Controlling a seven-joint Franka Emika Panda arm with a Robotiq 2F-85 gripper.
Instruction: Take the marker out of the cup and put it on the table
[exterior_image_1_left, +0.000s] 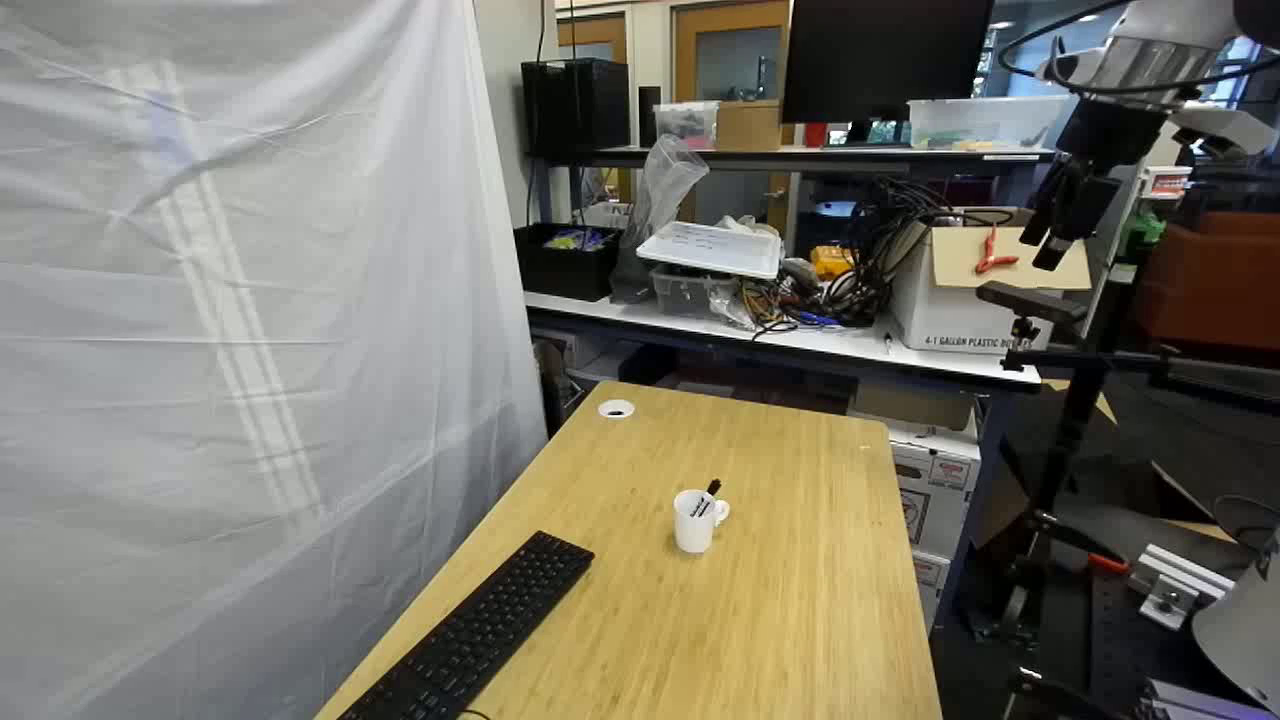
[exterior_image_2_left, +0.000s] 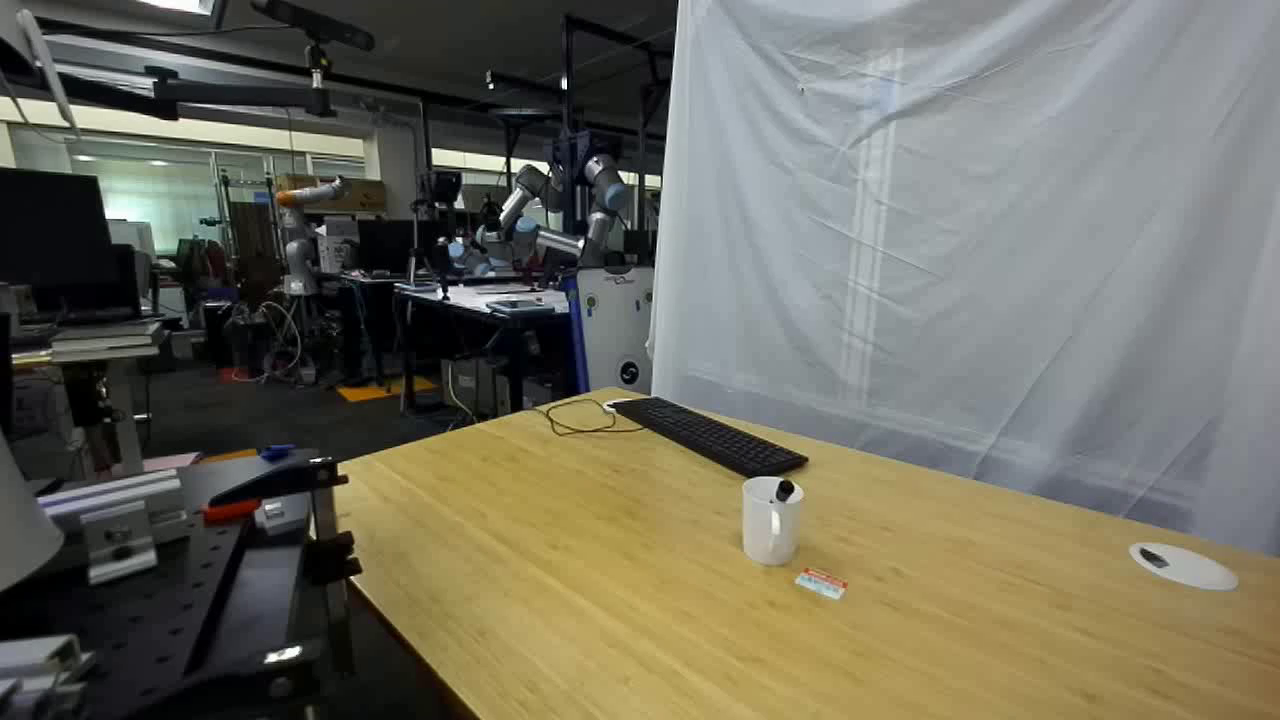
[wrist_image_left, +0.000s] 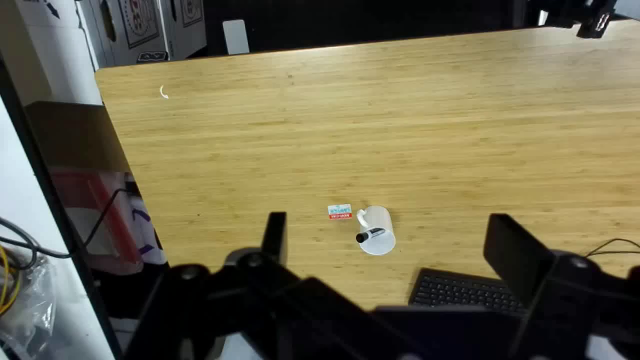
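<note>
Since the marker (exterior_image_1_left: 711, 491) is leaning in the cup (exterior_image_1_left: 692, 530) with its black cap poking past the rim, I'm looking at a grab from above. In an exterior view the cup is upright on the table (exterior_image_1_left: 780, 600), cap leaning right toward the handle, and my gripper (exterior_image_1_left: 1043, 246) hangs high and well off to the right. So the reach goes left and down; how much near or far, I can't judge from there.

Also in an exterior view, no gripper to be seen, but the cap shows over the near right part of the rim, above the handle. A small red-and-white label (exterior_image_2_left: 822, 583) lies just beside the cup on the near right, and the keyboard (exterior_image_2_left: 710, 437) is farther off, mostly left.

Wrist view is the useful one. Fingers (wrist_image_left: 276, 235) are spread wide, nothing gripped, and the marker shows in the gap between them, well beyond the tips, a bit closer to the left finger. Catch is the long axis: cap at left, body slanting right into the cup, so it runs nearly along the line the jaws close on. I'd guess the wrist wants turning crosswise before I go down, otherwise one finger probably pokes the cap or tips the cup.
</note>
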